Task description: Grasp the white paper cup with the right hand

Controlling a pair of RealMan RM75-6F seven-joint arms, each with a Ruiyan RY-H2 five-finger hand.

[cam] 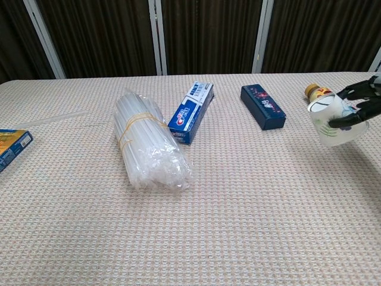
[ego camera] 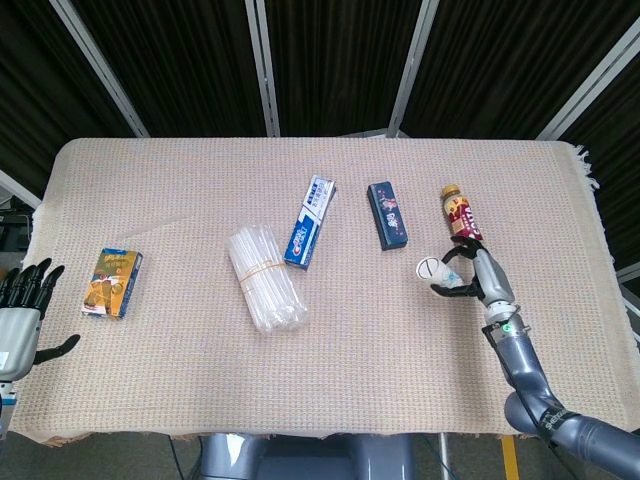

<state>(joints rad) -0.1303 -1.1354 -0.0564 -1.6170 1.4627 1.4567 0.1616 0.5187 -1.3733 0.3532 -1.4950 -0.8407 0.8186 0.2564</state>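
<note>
White paper cup (cam: 331, 122) held off the tabletop (cam: 250, 202) in the right hand (ego camera: 478, 277), at the 3 o'clock side.
Thin, light and easily crushed, it wanted a gentle wrap round mid-wall; its long axis tilted, base toward 10 o'clock. The left hand (ego camera: 22, 310) was spread, holding nothing, at 8 o'clock.

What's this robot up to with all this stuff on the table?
The robot's right hand is holding a white paper cup, gripped from the side and raised off the cloth-covered table, close to a small bottle lying there. Its left hand is held open at the left edge, holding nothing, near a yellow and blue box. A bundle of clear plastic tubes, a toothpaste box and a dark blue box lie untouched in the middle.
</note>
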